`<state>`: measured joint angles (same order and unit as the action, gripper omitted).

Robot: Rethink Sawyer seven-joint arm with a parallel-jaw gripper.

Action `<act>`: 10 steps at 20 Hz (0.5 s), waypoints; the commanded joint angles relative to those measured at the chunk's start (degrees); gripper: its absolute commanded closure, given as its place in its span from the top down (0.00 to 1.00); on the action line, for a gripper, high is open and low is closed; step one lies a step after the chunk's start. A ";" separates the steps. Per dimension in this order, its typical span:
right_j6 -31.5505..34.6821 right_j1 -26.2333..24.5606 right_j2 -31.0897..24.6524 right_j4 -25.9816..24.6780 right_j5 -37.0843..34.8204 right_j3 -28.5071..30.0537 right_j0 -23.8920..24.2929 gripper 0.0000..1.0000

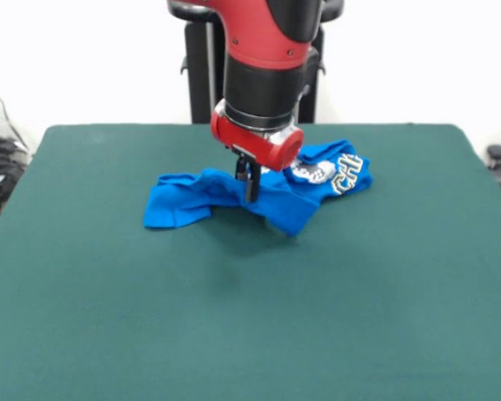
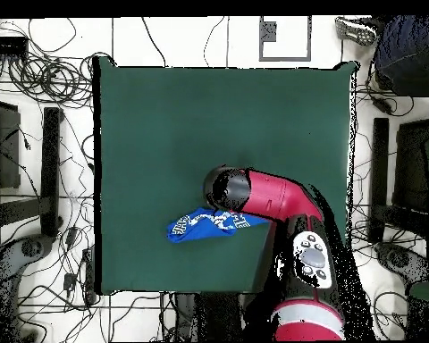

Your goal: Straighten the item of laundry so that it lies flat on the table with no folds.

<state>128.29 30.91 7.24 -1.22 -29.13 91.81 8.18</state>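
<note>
The gripper (image 1: 249, 185), fingers pinched narrow on a raised fold of the crumpled blue T-shirt (image 1: 259, 196), sits near the garment's middle, whose long axis runs nine to three o'clock across the far half of the green table (image 1: 250, 334).

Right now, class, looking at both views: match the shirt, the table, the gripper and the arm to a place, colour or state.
Things:
1. shirt
2. table
3. gripper
4. arm

Descriptions:
A. dark green, flat
B. red and black, coming down from above
C. bright blue, bunched up with folds
D. dark, down at the cloth's middle

Pairs: 1-C, 2-A, 3-D, 4-B
</note>
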 commanded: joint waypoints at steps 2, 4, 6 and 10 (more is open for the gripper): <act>8.67 -1.51 -2.66 3.27 -3.14 -0.84 -1.88 0.00; 8.81 -1.76 -2.57 3.34 -2.68 -0.84 -1.96 0.00; 8.80 -2.08 -2.88 3.49 -1.61 -0.55 -1.69 0.00; 9.07 -2.54 -3.14 3.74 -0.45 -0.21 -1.63 0.00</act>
<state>128.29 31.20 7.24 -0.55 -29.14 91.68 8.18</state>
